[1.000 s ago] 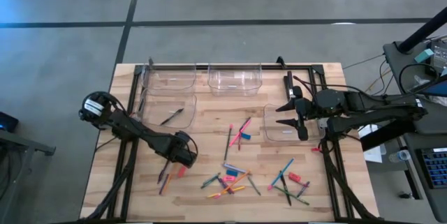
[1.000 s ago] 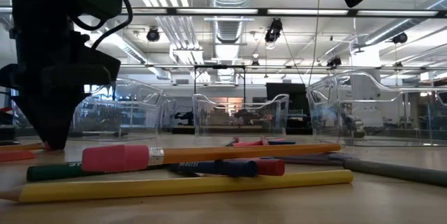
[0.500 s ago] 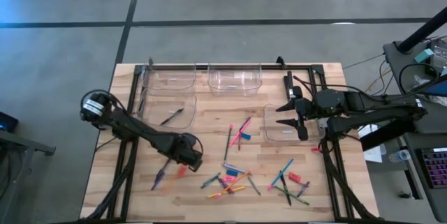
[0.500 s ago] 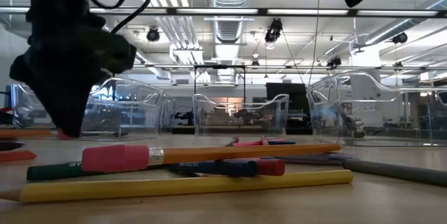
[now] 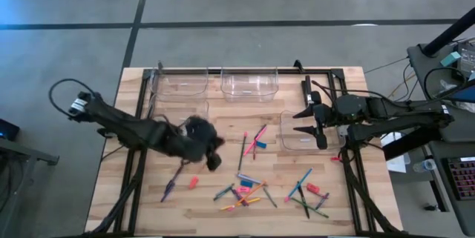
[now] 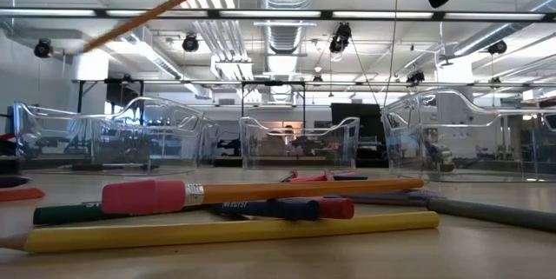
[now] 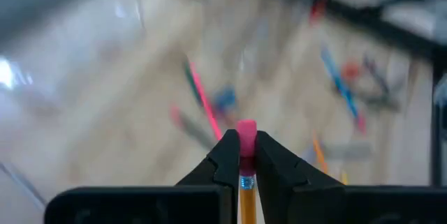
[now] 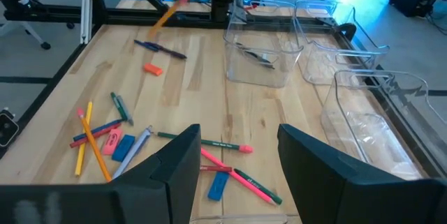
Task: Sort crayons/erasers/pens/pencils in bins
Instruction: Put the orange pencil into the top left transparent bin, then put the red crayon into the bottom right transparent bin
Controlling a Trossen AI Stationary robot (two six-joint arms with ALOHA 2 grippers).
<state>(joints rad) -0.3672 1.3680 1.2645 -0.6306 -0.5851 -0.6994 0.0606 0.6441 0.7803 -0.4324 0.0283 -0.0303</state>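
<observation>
No text, label, brand, number or sign can be read in any of the views. In the low view, the dark blue piece lying just under the orange pencil [image 6: 295, 191] carries a short imprint, but the characters are too small and soft to make out. A green pencil [image 6: 69, 214] lying beside it shows a similar faint mark at its end, equally unreadable.
</observation>
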